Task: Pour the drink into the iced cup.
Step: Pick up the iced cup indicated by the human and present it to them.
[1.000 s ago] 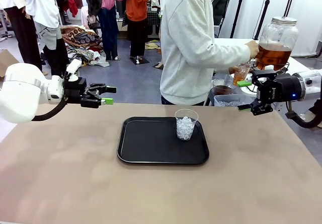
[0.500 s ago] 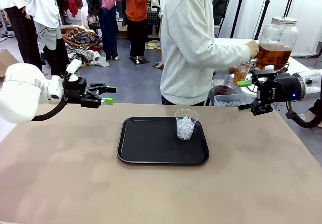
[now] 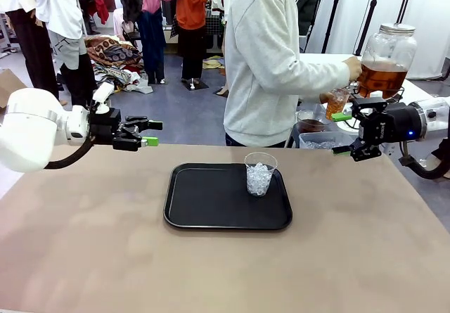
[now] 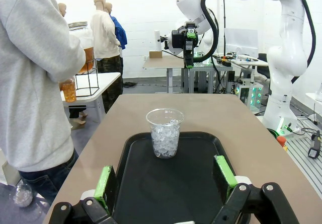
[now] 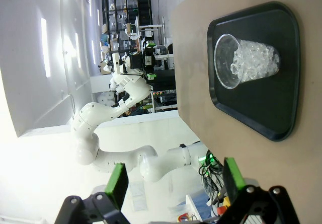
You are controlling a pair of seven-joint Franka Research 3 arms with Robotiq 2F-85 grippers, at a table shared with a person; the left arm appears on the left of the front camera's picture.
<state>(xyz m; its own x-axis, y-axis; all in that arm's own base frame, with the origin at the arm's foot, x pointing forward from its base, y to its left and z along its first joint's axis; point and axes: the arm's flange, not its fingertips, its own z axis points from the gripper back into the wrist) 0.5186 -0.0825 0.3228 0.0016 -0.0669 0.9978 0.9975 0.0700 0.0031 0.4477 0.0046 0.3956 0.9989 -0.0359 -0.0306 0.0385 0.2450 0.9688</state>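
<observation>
Tan cloth covers the table (image 3: pixel 84 257) I work over. A black tray (image 3: pixel 190 200) lies at its middle, and a clear iced cup (image 3: pixel 260 174) stands upright near the tray's far right corner. My left gripper (image 3: pixel 155 133) hovers above the table's far left edge, fingers spread wide and grasping nothing. My right gripper (image 3: pixel 341 133) hovers at the far right edge, likewise spread and empty.

Beyond the far edge, a person (image 3: pixel 267 67) in a pale sweatshirt faces right toward a white side table (image 3: pixel 422 88). On it, a glass jar (image 3: pixel 387 49) holds the amber drink (image 3: pixel 382 79). One hand rests at the jar, and the other holds a small cup (image 3: pixel 337 103) of drink just beside it.

Farther back are a grey floor (image 3: pixel 183 109), heaped fabric (image 3: pixel 112 53) and standing clothed mannequins.
</observation>
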